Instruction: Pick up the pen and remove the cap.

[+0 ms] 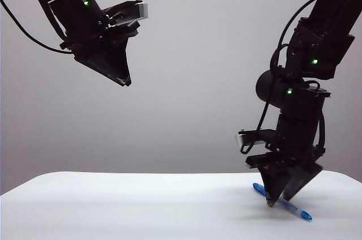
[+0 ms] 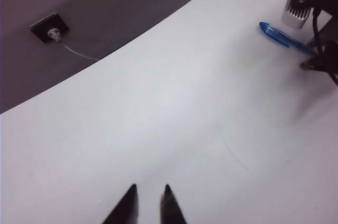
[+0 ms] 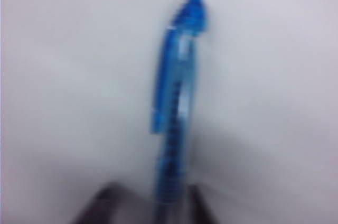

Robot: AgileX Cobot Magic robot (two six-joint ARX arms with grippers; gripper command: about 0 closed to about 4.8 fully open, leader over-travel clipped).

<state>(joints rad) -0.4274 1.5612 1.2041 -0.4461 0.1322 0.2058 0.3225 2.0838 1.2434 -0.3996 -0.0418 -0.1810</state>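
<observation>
Cap (image 3: pixel 182 60) on pen (image 3: pixel 171 166) clearest from right wrist; right gripper (image 3: pixel 150 203) fingers straddle pen; left gripper (image 2: pixel 149 203) aloft, nearly together.

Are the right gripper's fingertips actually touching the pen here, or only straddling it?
Cannot tell. In the blurred right wrist view the right gripper has a finger either side of the pen; contact is unclear. The exterior view hides that spot behind the fingers.

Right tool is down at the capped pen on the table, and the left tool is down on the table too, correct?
Not quite. The right tool is at the pen, cap still on. But the exterior view shows the left tool raised high above the table, not down on it.
</observation>
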